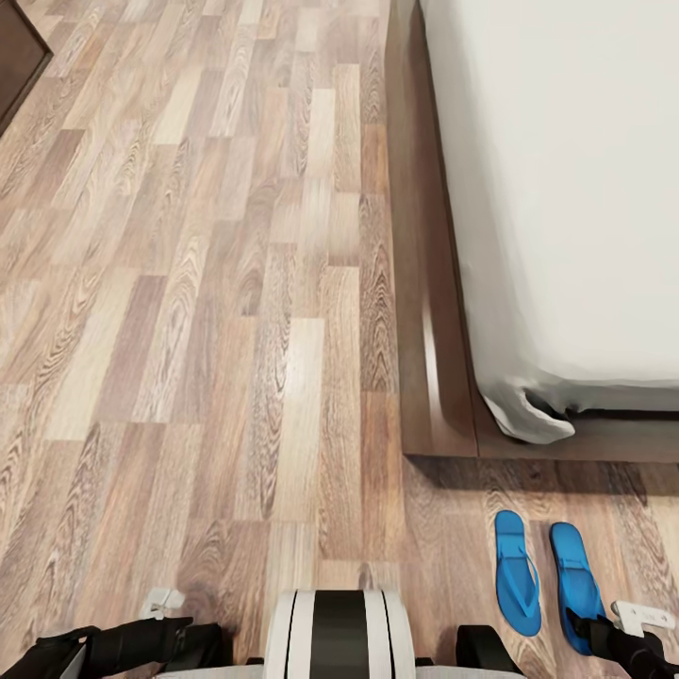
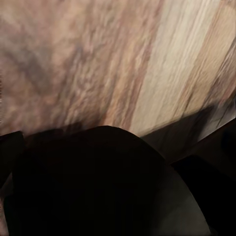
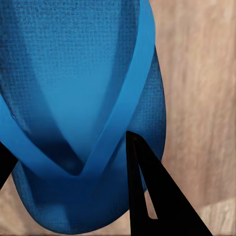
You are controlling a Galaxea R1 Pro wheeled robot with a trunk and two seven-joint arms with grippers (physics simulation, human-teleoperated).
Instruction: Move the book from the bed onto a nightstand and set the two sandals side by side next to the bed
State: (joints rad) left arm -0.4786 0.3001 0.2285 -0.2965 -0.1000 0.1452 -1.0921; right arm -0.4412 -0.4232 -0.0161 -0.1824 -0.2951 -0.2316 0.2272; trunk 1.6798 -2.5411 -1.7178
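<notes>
So both blue sandals are down on the wood-plank floor (image 1: 189, 330) right off the near end of the bed (image 1: 434, 311), lying parallel with a thin strip of floor between them, long axes running near-to-far, which is basically the "side by side next to the bed" layout the task wants. The left sandal (image 1: 517, 573) sits on its own, nothing touching it. The right sandal (image 1: 571, 575) is the one in play: the right gripper (image 1: 592, 630) is at its near end, and in the right wrist view the sandal's sole and Y-shaped strap (image 3: 105, 132) loom close, with one dark fingertip (image 3: 147, 196) overlapping the sole near the strap junction and a sliver of the other finger at the edge of that view. The fingers look spread across the sandal rather than pinched, but I honestly can't tell if it's gripping, just resting there or about to back off, so no call from me. My guess is the arm is so low and far right because it's setting or nudging this sandal to line up with its partner. The left gripper (image 1: 165, 604) hangs low over bare floor on the near left; open or closed, can't tell. No book on the visible part of the grey mattress (image 1: 566, 189), so that bit looks like a separate trip.
</notes>
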